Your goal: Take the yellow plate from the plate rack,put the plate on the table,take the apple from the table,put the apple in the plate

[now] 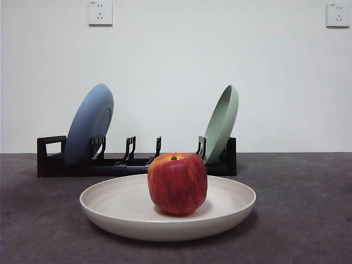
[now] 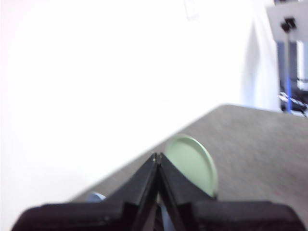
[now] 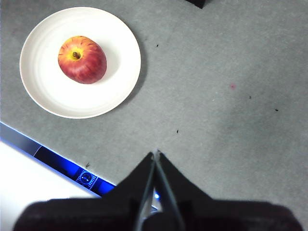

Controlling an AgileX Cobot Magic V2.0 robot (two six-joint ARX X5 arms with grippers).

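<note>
You see the apple [image 1: 177, 183] resting in the yellow plate [image 1: 121, 204] on the table [image 1: 308, 209]. Both the left gripper [image 2: 157, 156] and right gripper [image 3: 156, 154] are closed and empty. No readable writing appears.

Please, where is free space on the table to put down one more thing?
Bare table lies on both sides of the yellow plate, and a narrow strip between it and the plate rack. The plate itself is taken by the apple. The rack holds a blue plate and a green plate.
</note>
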